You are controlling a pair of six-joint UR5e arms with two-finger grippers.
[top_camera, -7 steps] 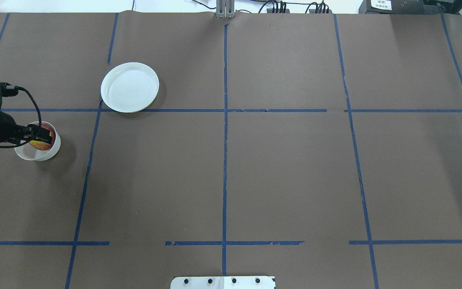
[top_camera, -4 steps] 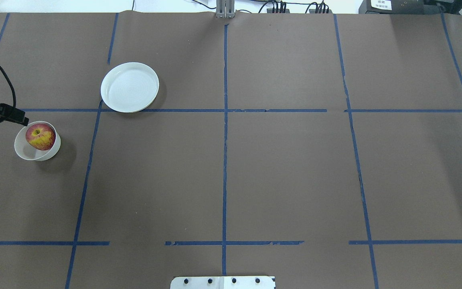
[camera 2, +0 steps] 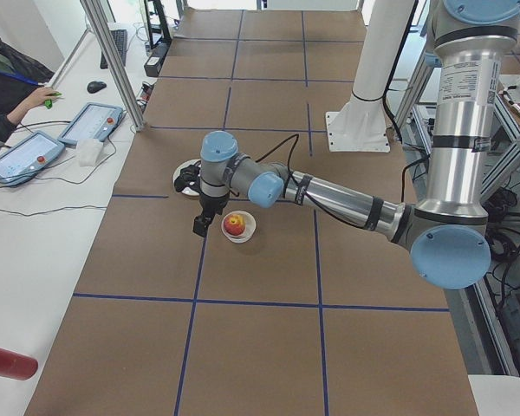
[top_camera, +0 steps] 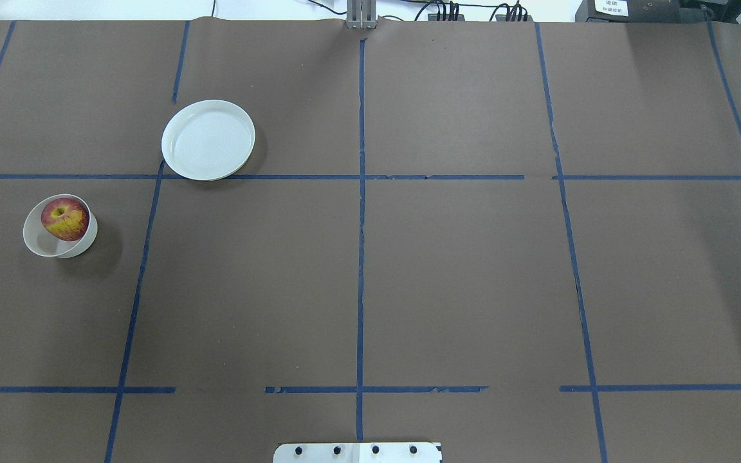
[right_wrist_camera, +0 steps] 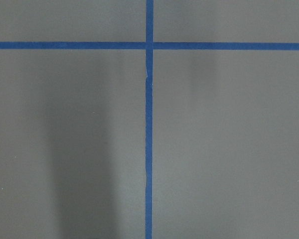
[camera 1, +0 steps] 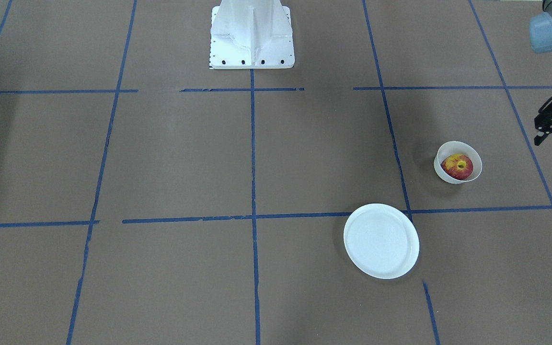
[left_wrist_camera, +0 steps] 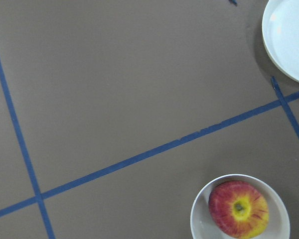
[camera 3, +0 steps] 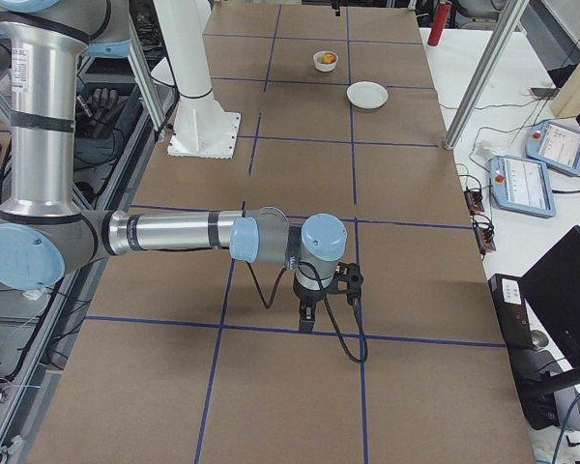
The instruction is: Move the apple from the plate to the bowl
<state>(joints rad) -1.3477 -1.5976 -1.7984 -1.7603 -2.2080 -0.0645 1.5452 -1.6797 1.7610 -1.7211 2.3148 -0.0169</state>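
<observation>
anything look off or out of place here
Nothing stands out: the apple sits inside the bowl, off-centre against its wall, and the plate lies flat and empty.

The apple [camera 1: 457, 166] sits in the bowl [camera 1: 452, 147], near the plate [camera 1: 381, 241] on the tabletop [camera 1: 170, 158]. The left claw [camera 1: 544, 130] hangs apart from the bowl.

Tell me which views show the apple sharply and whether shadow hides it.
Left wrist view: apple sharp, stem dimple clear inside the bowl. Overhead view: crisp, soft shadow right of the bowl. Exterior right view: apple tiny, detail lost. Right wrist view: only tape, faint shadow bands.
</observation>
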